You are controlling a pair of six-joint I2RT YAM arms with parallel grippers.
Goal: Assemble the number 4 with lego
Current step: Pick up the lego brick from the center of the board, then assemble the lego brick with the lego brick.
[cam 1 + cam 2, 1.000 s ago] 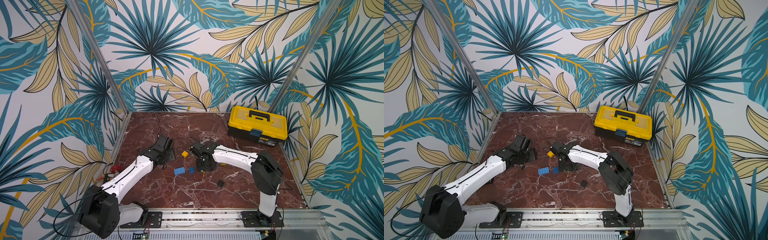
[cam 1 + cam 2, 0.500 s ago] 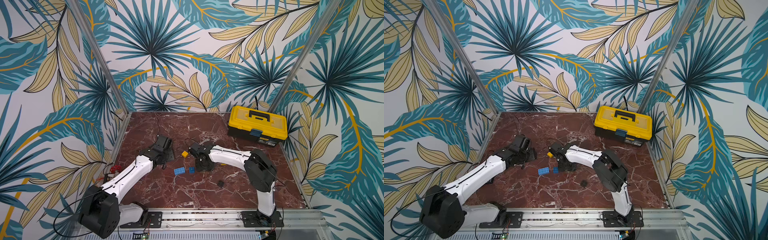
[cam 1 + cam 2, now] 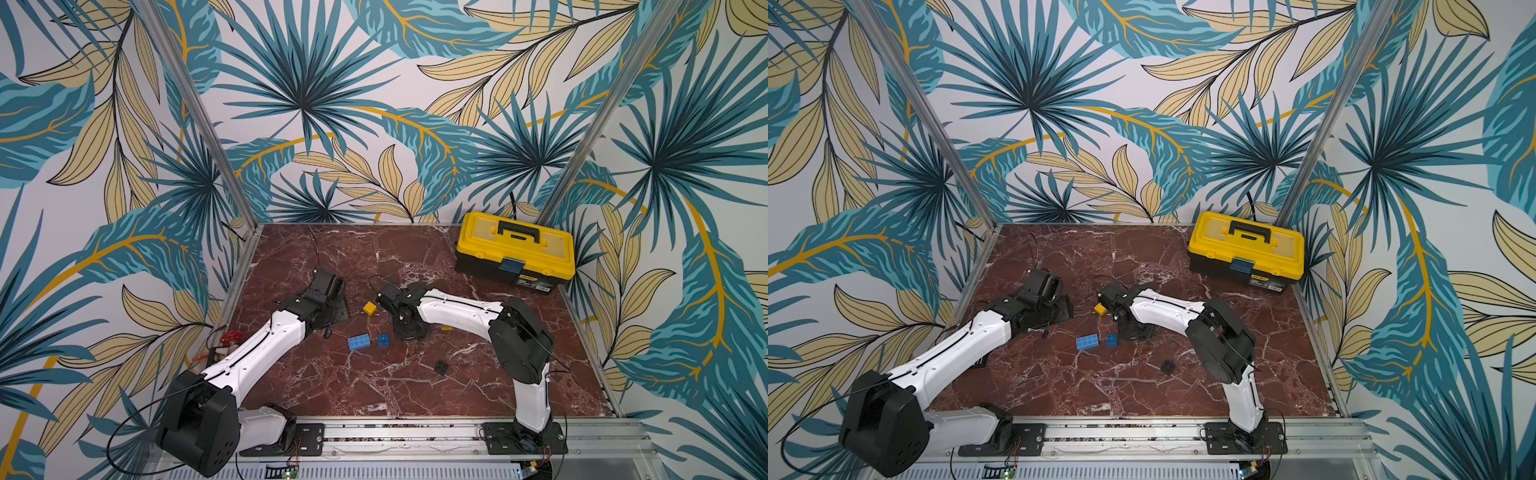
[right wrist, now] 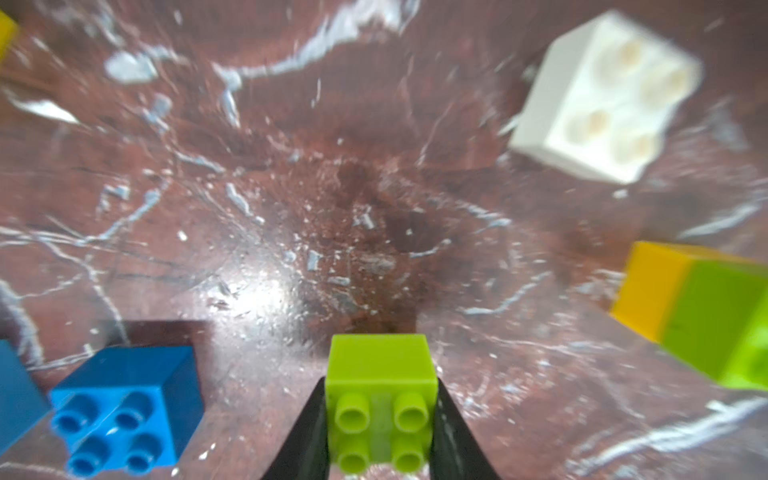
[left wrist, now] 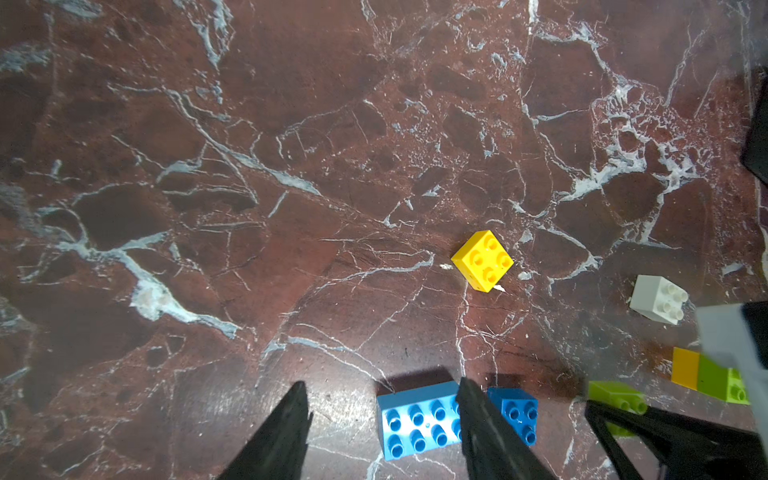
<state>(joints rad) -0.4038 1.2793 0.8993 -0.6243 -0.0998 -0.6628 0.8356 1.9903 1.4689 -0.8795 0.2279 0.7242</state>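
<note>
Right gripper (image 4: 380, 382) clamped on lime-green brick (image 4: 380, 399); other lego loose at mid-frame.
Yellow toolbox (image 3: 515, 247) stands right of centre in both top views, well apart on the marble table (image 3: 374, 395). Left gripper (image 5: 380, 395) gapes, empty, and one finger overlaps the light-blue brick (image 3: 359, 342). Near it lie a dark-blue brick (image 3: 383, 340), yellow brick (image 3: 369, 308), white brick (image 4: 602, 99) and a joined yellow-and-green pair (image 4: 698, 316). The black brick (image 3: 442, 367) lies apart, lower right.

Bright, even light is flooding both top views, rendering them sharp. In the right wrist view glare is glinting off the marble table (image 4: 266, 299), and the white brick (image 4: 602, 99) is blurring while the lime green brick (image 4: 380, 374) is showing crisp.
</note>
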